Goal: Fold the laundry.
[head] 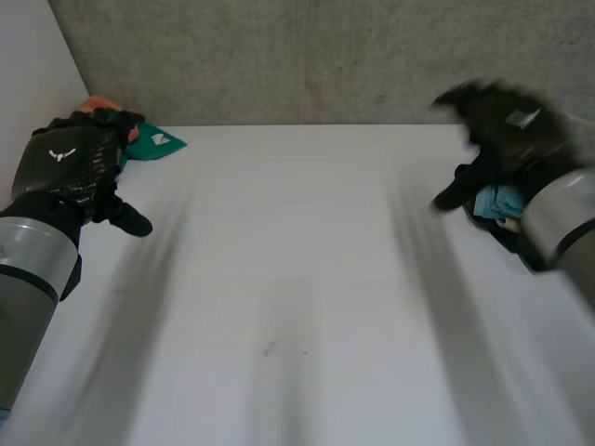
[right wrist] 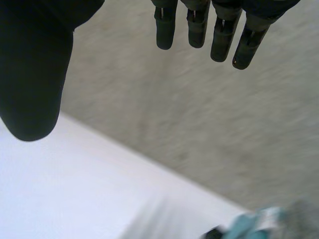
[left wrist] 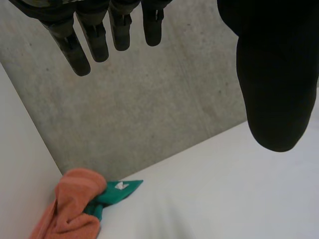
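An orange cloth [left wrist: 70, 209] lies bunched in the table's far left corner with a green cloth [left wrist: 117, 191] beside it; the green cloth [head: 153, 144] also peeks out past my left hand [head: 74, 167] in the head view. That hand hovers above the table, its fingers [left wrist: 99, 40] straight and empty. At the table's right edge my right hand [head: 507, 125] is raised, its fingers [right wrist: 199, 27] straight and holding nothing. Under it a pale blue cloth [head: 497, 200] sits on something dark; the blue cloth [right wrist: 249, 226] lies below the palm.
The white table [head: 297, 307] runs back to a grey concrete wall [head: 325, 56]. A white side wall [head: 28, 65] closes the left side next to the cloth pile.
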Robot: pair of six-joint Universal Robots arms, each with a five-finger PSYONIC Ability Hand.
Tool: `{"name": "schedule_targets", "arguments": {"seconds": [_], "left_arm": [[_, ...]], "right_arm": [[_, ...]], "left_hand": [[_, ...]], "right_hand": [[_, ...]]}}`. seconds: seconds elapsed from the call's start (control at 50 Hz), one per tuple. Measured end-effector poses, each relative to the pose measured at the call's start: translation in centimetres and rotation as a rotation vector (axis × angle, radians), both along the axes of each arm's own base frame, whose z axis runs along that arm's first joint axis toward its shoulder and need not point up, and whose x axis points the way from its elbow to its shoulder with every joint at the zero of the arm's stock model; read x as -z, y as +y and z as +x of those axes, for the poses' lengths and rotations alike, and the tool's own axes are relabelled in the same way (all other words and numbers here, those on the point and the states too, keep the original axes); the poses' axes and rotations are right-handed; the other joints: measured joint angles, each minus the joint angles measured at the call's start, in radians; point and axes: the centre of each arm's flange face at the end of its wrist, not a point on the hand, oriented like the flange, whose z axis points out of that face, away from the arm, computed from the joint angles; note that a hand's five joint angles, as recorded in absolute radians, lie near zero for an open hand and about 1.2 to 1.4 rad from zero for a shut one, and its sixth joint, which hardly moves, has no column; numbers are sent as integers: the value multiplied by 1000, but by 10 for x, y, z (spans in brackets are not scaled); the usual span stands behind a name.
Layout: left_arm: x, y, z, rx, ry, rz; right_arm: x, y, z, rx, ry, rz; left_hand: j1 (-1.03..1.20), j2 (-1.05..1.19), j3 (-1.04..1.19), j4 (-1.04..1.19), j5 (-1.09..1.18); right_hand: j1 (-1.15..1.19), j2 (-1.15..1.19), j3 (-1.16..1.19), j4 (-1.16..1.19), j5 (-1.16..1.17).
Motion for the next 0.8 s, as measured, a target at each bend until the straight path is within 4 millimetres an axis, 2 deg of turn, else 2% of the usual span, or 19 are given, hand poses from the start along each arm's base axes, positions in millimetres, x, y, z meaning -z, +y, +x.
{"name": "schedule_targets", "arguments": {"seconds": [0.06,0.1,0.18,0.24,0.38,0.42,0.64,0.8], "left_arm": [[6,-1,2,3,-8,33],[10,-2,3,7,-9,53],[18,-1,3,12,-5,84],[21,-1,3,14,5,97],[23,-1,3,15,15,103],[23,-1,3,14,19,104],[23,-1,3,13,19,106],[0,-5,2,14,34,58]], "right_arm": [[40,21,23,-67,64,101],[58,24,29,-73,95,136],[80,21,33,-45,134,161],[85,16,31,-5,151,151],[80,12,28,37,154,117],[69,12,26,53,140,73],[55,15,25,53,125,21],[21,12,22,66,134,-61]], "left_hand": [[0,0,0,0,0],[0,0,0,0,0],[0,0,0,0,0],[0,0,0,0,0],[0,0,0,0,0],[0,0,0,0,0],[0,0,0,0,0],[0,0,0,0,0]], "right_hand": [[0,0,0,0,0],[0,0,0,0,0],[0,0,0,0,0],[0,0,0,0,0],[0,0,0,0,0],[0,0,0,0,0],[0,0,0,0,0],[0,0,0,0,0]]}}
